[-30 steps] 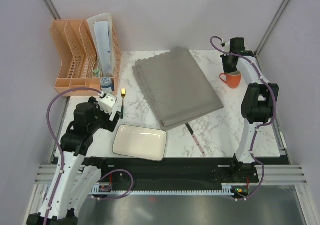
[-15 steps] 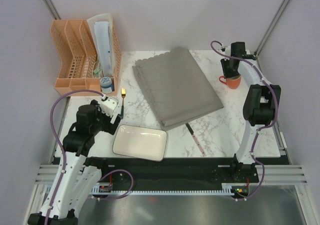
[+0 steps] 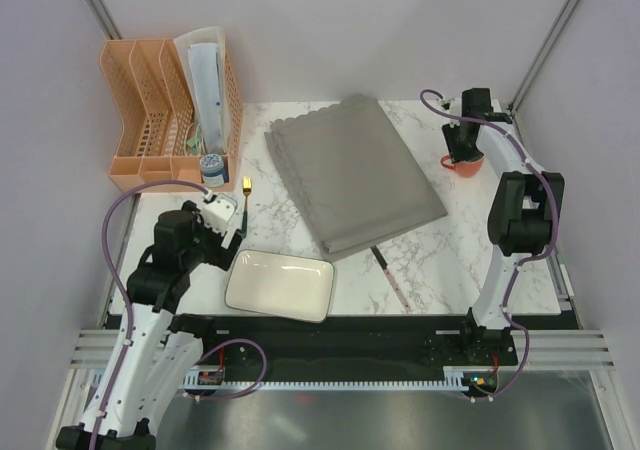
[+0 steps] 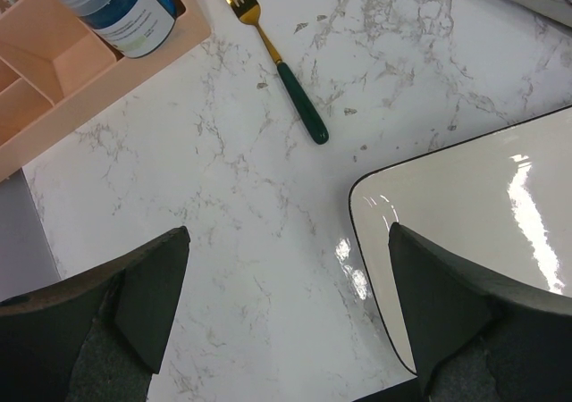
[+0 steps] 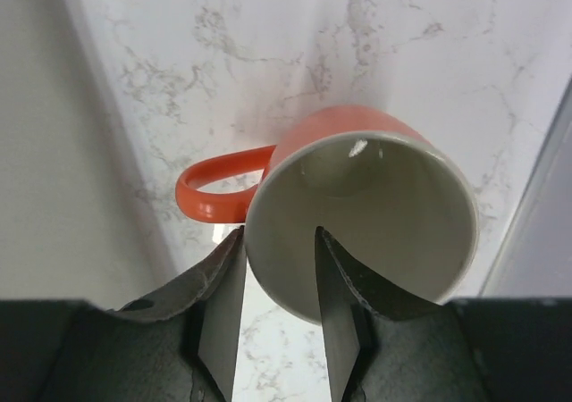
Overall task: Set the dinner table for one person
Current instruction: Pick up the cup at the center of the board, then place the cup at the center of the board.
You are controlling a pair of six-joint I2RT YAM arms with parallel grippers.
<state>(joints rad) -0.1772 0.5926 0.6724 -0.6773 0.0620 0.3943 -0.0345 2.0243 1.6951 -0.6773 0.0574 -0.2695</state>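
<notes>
The white marble dinner table (image 3: 440, 240) holds a folded grey placemat (image 3: 350, 170) in the middle. A white rectangular plate (image 3: 280, 283) lies near its front left. A gold fork with a dark green handle (image 3: 245, 200) lies beside the plate. A pink-and-black utensil (image 3: 390, 275) lies near the front. An orange mug (image 3: 450, 162) stands at the back right. My right gripper (image 5: 279, 232) is down on the mug (image 5: 357, 188), part-open, with one finger outside the near rim and one inside. My left gripper (image 4: 286, 241) is open and empty above bare marble, between the fork (image 4: 277, 62) and the plate (image 4: 474, 223).
A peach desk organizer (image 3: 150, 120) with papers stands at the back left, and a blue-lidded jar (image 3: 213, 167) sits in its front compartment. Grey walls close in the table's left, back and right sides. The mug sits near the right wall.
My right gripper has moved forward from behind the mug over its rim and now covers most of it in the top view. My left arm shifted slightly and is now still.
</notes>
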